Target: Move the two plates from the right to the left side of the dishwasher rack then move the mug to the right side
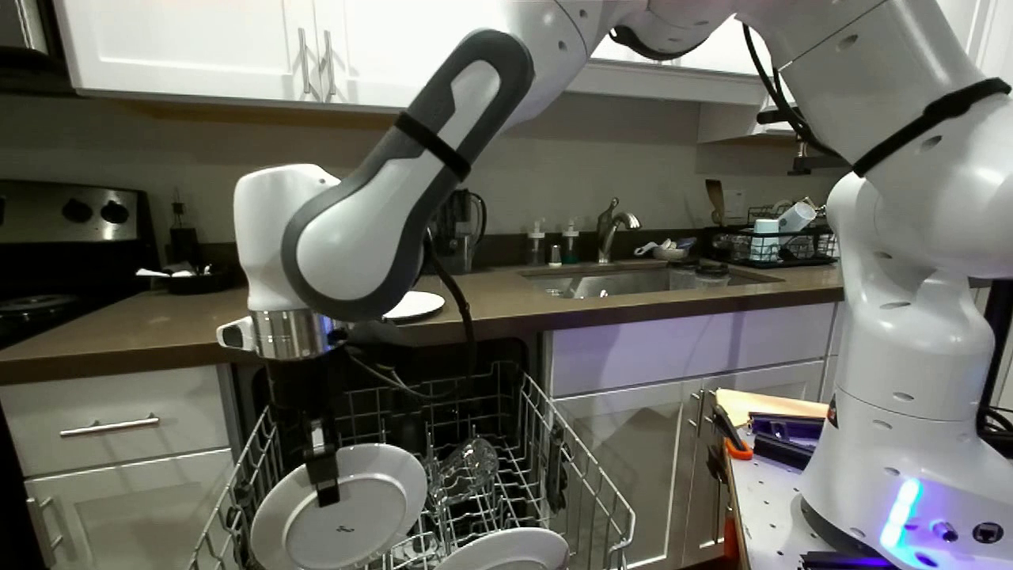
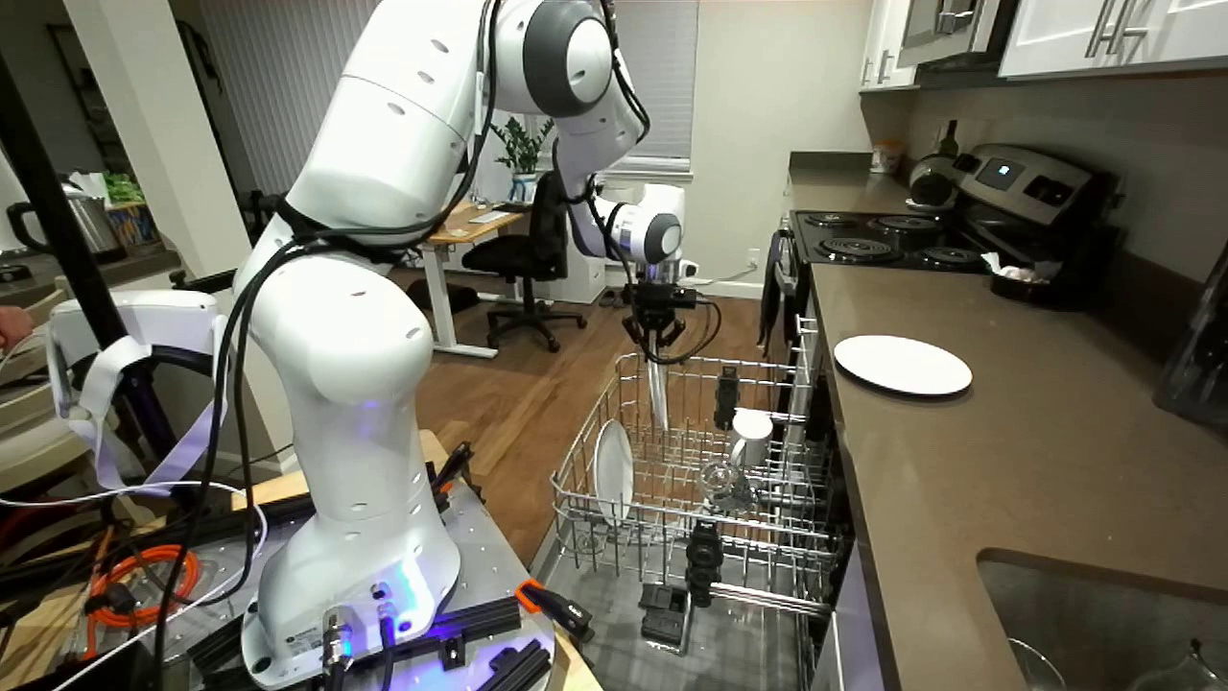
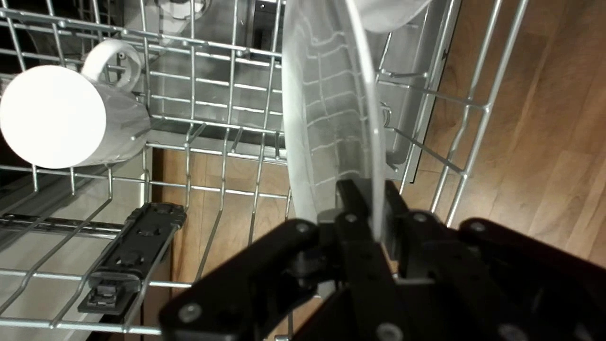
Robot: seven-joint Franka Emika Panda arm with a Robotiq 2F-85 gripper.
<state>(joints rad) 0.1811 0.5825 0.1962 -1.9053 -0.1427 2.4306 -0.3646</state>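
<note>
Plates in rack, wooden floor below

In an exterior view, the mug sits in the dishwasher rack, right of two plates.

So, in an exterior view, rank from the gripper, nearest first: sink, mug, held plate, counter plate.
1. Held plate: in the gripper.
2. Mug: in the rack, toward the counter.
3. Counter plate: near the counter's edge.
4. Sink: in the counter, toward the camera.

Home kitchen, seemingly: stove, sink
</note>
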